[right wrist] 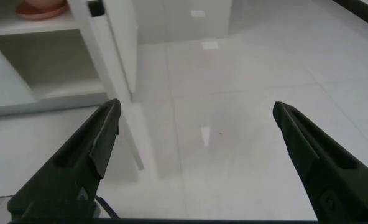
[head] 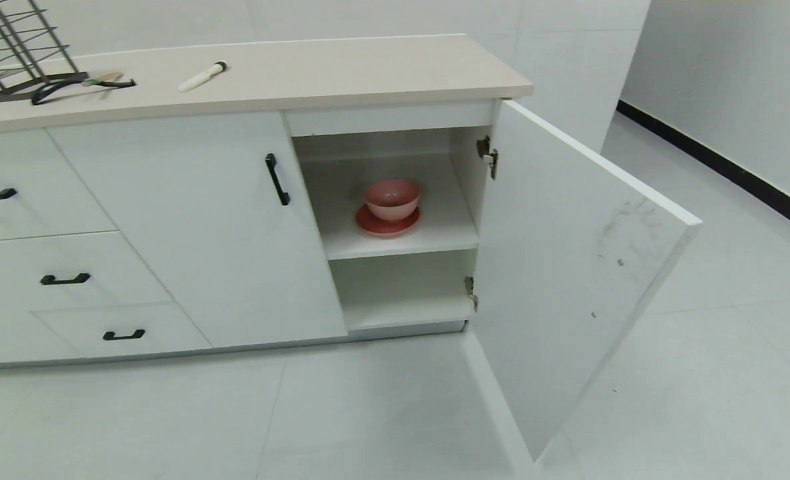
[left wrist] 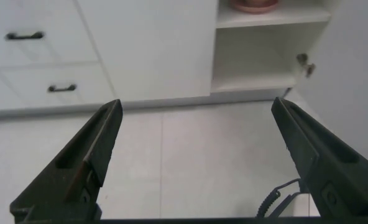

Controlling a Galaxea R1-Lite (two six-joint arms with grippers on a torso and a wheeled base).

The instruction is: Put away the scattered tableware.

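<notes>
A pink bowl [head: 392,198] sits on a red plate [head: 387,225] on the open cabinet's upper shelf [head: 445,233]. At 11 o'clock, a white-handled utensil [head: 202,76] on the desk [head: 368,67] apparently awaits stowing. The left claw [left wrist: 195,104] and right claw [right wrist: 195,106] gape wide, empty.

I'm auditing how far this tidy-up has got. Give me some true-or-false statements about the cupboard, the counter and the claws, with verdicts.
1. The bowl sits on the plate. True.
2. Both stand on the lower shelf. False: they are on the upper shelf.
3. The door is open. True.
4. The left claw holds a spoon. False: it is open and empty.
5. The right claw is open. True.
6. The white tool lies on the floor. False: it lies on the counter.
</notes>
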